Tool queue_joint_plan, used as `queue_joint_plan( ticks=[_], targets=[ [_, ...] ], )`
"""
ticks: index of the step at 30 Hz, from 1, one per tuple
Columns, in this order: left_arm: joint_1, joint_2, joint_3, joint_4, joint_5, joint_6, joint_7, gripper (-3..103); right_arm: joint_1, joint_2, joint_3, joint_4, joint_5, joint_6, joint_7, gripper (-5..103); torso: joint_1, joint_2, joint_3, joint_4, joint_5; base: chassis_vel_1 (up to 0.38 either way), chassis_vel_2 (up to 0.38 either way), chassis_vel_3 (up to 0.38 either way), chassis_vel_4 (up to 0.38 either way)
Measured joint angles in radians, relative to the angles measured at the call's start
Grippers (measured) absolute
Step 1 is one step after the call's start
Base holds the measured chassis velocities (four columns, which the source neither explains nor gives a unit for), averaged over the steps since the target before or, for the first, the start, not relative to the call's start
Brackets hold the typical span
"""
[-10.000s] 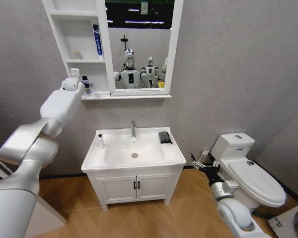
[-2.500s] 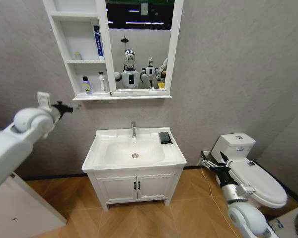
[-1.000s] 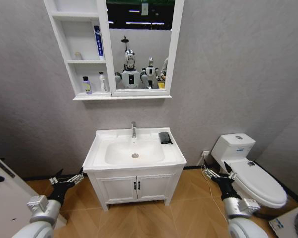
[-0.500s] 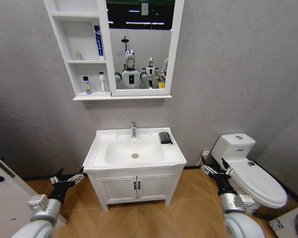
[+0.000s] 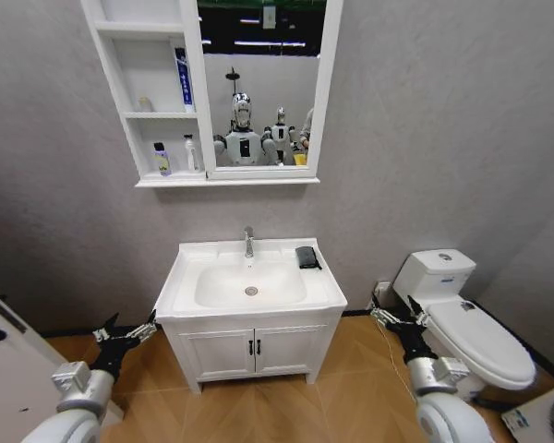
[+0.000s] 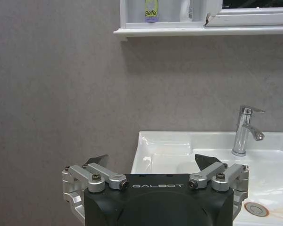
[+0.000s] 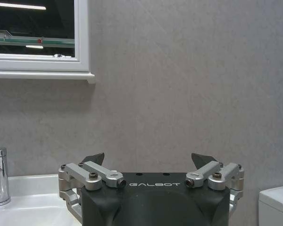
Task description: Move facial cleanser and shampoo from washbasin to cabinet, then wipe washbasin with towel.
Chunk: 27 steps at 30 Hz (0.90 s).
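Note:
The white washbasin carries the dark folded towel at its back right corner, beside the chrome faucet. On the cabinet's lowest shelf stand two small bottles, a dark-capped one with a purple label and a white one; which is the shampoo and which the facial cleanser I cannot tell. My left gripper hangs open and empty, low, left of the washbasin. My right gripper is open and empty, low to its right. The left wrist view shows the open left gripper, the washbasin rim and the labelled bottle.
A white toilet stands close to the right gripper. A two-door floor cupboard sits under the washbasin. A blue tube and a small jar occupy the middle shelf. A white object is at the far left.
Ten seconds ago my left arm was up at the lowest shelf and a white bottle stood on the washbasin. Now both bottles are on the shelf and the left arm hangs low.

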Motion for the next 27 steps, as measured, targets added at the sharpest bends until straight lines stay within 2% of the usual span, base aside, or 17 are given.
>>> queue_joint_plan(
  ticks=[10, 16, 20, 23, 24, 25, 26, 27],
  targets=[
    [0.000, 0.000, 0.000, 0.000, 0.000, 0.000, 0.000, 100, 0.000, -0.016, 0.006, 0.019, 0.002, -0.013, -0.008, 100, 0.000, 0.000, 0.000, 0.0000, -0.0002, -0.137, 0.138, 0.155, -0.154],
    [0.000, 0.000, 0.000, 0.000, 0.000, 0.000, 0.000, 100, 0.019, -0.024, -0.022, 0.027, -0.004, 0.043, -0.079, 100, 0.000, 0.000, 0.000, 0.0000, 0.0001, -0.117, 0.110, 0.117, -0.128],
    [0.000, 0.000, 0.000, 0.000, 0.000, 0.000, 0.000, 100, 0.034, -0.051, -0.032, 0.033, -0.012, 0.026, -0.101, 100, 0.001, 0.000, 0.000, 0.0000, -0.0001, -0.101, 0.071, 0.066, -0.090],
    [0.000, 0.001, 0.000, 0.000, 0.000, 0.000, 0.000, 100, 0.074, -0.105, -0.025, 0.027, -0.002, -0.058, -0.030, 100, 0.001, 0.000, 0.000, -0.0001, -0.0001, -0.048, 0.020, 0.023, -0.037],
    [0.000, 0.001, 0.000, 0.000, 0.000, 0.000, 0.000, 100, 0.096, -0.130, -0.023, 0.028, 0.029, -0.109, -0.008, 100, 0.000, 0.000, 0.000, -0.0002, 0.0000, 0.000, 0.000, 0.000, 0.000],
    [0.000, 0.001, 0.000, 0.000, 0.000, 0.000, 0.000, 100, 0.096, -0.130, -0.023, 0.028, 0.029, -0.109, -0.008, 100, 0.000, 0.000, 0.000, -0.0002, 0.0000, 0.000, 0.000, 0.000, 0.000],
    [0.000, 0.001, 0.000, 0.000, 0.000, 0.000, 0.000, 100, 0.126, -0.162, -0.028, 0.038, 0.096, -0.186, 0.009, 100, 0.000, 0.000, 0.000, -0.0004, 0.0002, 0.000, 0.000, 0.000, 0.000],
    [0.000, 0.001, 0.000, 0.000, 0.000, 0.000, 0.000, 100, 0.126, -0.162, -0.028, 0.038, 0.096, -0.186, 0.009, 100, 0.000, 0.000, 0.000, -0.0004, 0.0002, 0.000, 0.000, 0.000, 0.000]
  ],
)
